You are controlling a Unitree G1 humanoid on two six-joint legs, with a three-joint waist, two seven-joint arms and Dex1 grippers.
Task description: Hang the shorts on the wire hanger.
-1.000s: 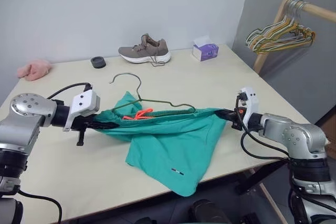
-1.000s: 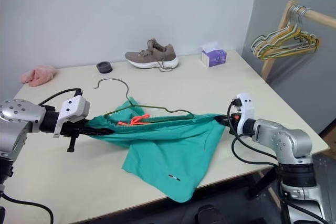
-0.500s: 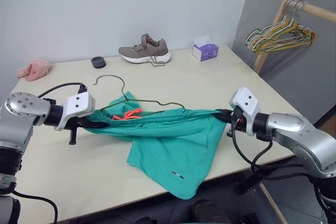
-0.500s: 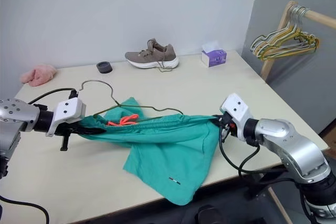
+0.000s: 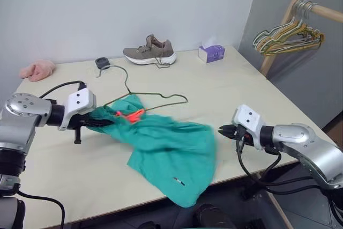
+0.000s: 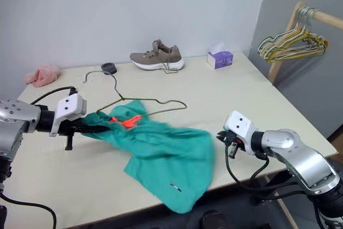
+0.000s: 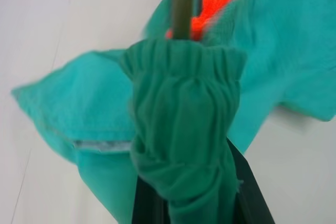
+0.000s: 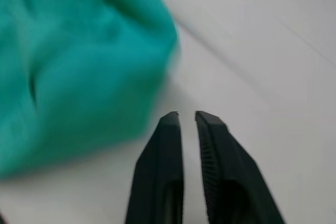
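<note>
We see the table (image 5: pixel 225 87) under even, soft indoor light, bright and free of glare, with only faint shadows beneath the shoe (image 5: pixel 149 51) and the shorts (image 5: pixel 166 148). The shorts' right edge smears with motion blur in both head views. In the wrist views the teal fabric sits close and out of focus, its edges soft.

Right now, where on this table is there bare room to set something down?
Bare patches: the table between the tissue box and the right gripper; the front left corner below the left gripper. Crowded: the middle, with the shorts and wire hanger, and the back edge by the shoe.
</note>
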